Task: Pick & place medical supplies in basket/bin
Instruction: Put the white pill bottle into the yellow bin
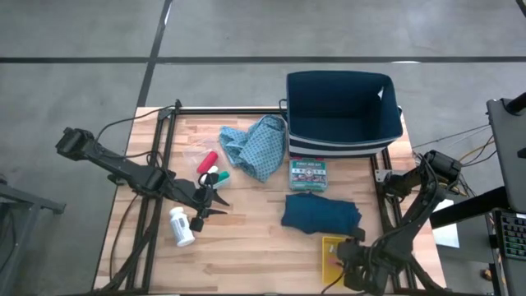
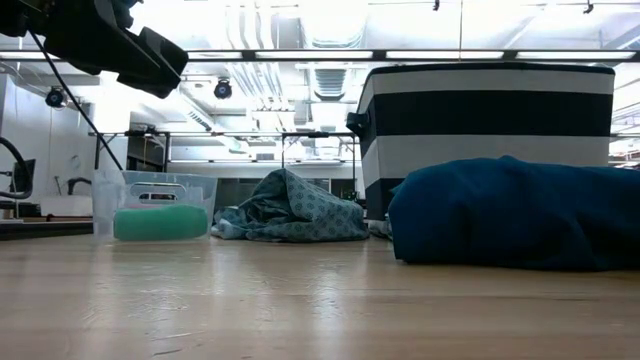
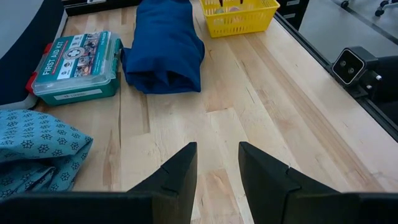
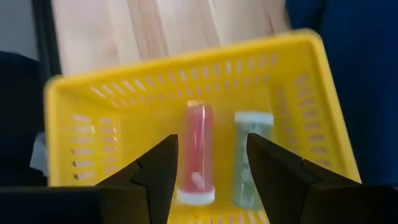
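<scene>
**Wood counter, supplies spread, both grippers empty**

Wood counter (image 1: 255, 247) on grey floor. Largest first: navy bin (image 1: 341, 111) at upper right of the high view, nothing visible inside. Light-blue patterned cloth (image 1: 255, 144) crumpled left of the bin. Dark teal folded cloth (image 1: 320, 214) centre-right, first aid kit (image 1: 308, 174) between it and the bin. Yellow basket (image 4: 199, 118) at lower right, holding a red cylinder (image 4: 196, 152) and a green cylinder (image 4: 252, 155) side by side. White pill bottle (image 1: 182, 227) lower left. Red cylinder (image 1: 206, 160) in a clear plastic box with a green one, centre-left. Left gripper (image 1: 210, 200) just right of the bottle, fingers (image 3: 177, 174) slightly apart, holding nothing. Right gripper (image 4: 208, 165) above the basket, fingers apart, empty.
</scene>
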Motion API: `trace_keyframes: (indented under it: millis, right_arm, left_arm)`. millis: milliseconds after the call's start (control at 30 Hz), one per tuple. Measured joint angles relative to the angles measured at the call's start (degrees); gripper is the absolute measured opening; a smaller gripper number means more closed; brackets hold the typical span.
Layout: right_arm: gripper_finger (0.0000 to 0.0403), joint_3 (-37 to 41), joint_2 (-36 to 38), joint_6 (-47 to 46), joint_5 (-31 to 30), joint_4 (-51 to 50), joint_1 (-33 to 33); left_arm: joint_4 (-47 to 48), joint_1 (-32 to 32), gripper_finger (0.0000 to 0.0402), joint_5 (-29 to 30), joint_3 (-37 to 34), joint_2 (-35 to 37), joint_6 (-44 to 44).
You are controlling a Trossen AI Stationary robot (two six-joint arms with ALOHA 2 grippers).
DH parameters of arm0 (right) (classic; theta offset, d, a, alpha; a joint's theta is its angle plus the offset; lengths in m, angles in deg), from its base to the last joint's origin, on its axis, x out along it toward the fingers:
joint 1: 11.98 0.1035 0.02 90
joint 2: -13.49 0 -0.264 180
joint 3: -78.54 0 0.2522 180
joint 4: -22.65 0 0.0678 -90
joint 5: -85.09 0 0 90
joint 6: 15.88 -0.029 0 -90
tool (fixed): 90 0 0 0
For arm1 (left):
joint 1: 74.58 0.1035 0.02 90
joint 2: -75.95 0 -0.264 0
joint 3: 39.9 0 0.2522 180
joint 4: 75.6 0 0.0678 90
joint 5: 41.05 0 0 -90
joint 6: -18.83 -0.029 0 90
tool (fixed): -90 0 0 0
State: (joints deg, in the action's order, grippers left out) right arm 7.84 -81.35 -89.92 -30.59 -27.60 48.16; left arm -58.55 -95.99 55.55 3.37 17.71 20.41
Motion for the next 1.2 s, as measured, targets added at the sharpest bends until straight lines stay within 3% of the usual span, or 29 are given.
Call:
trace_keyframes:
  millis: [267, 500, 667, 967, 1200]
  right_arm:
    - [0.0188, -4.4, 1.95, 9.95, -9.14, -0.19, 0.0]
    - [0.0188, -5.49, 5.26, 11.23, -23.0, -0.1, -1.28]
    - [0.0188, -5.17, 7.41, 17.48, -26.57, 3.19, -5.41]
    - [0.0198, -5.15, 7.85, 42.67, -26.21, 16.24, -13.97]
    - [0.0199, -4.01, 7.82, 58.79, -15.57, 27.9, -21.62]
  left_arm:
    - [0.0, 0.0, 0.012, 0.0, 0.0, -0.02, 0.0]
    - [0.0, 0.02, 0.012, 0.0, 0.0, -0.02, 0.0]
    - [0.02, 0.02, 0.012, 0.02, 0.0, -0.02, -0.01]
    - [0.01, 0.02, 0.012, 0.02, 0.0, -0.02, -0.01]
    - [0.0, 0.02, 0.012, 0.01, 0.0, -0.02, 0.0]
